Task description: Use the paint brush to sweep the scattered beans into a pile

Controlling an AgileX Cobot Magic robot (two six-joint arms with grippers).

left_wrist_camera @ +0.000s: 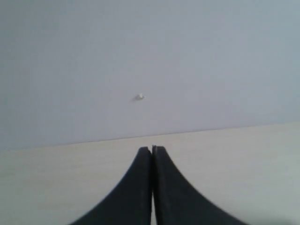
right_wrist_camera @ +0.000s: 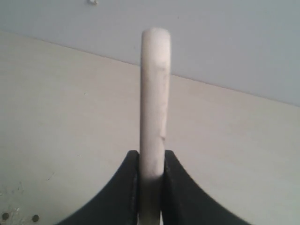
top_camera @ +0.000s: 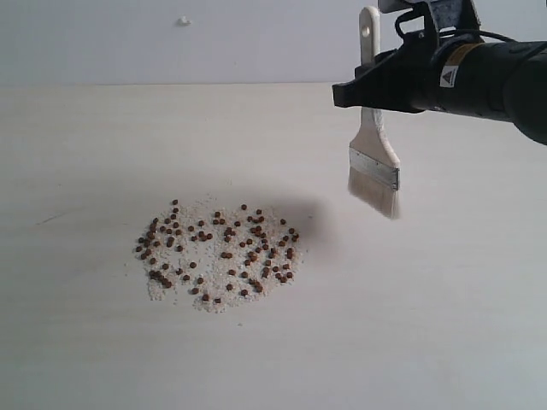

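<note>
Black jaws of the right gripper (top_camera: 369,92), at the upper right of the exterior frame, are clamped on the pale wooden handle of the paint brush (top_camera: 373,158). The brush hangs upright with its blurred cream bristles pointing down, seemingly clear of the table (top_camera: 444,342). The beans (top_camera: 218,249) lie in a loose, spread patch among pale crumbs left of centre in the lower half of that frame, down and to the left of the bristles and apart from them. The left gripper (left_wrist_camera: 151,151) shows only in its wrist view, jaws pressed together on nothing, with the grey wall (left_wrist_camera: 140,47) beyond.
</note>
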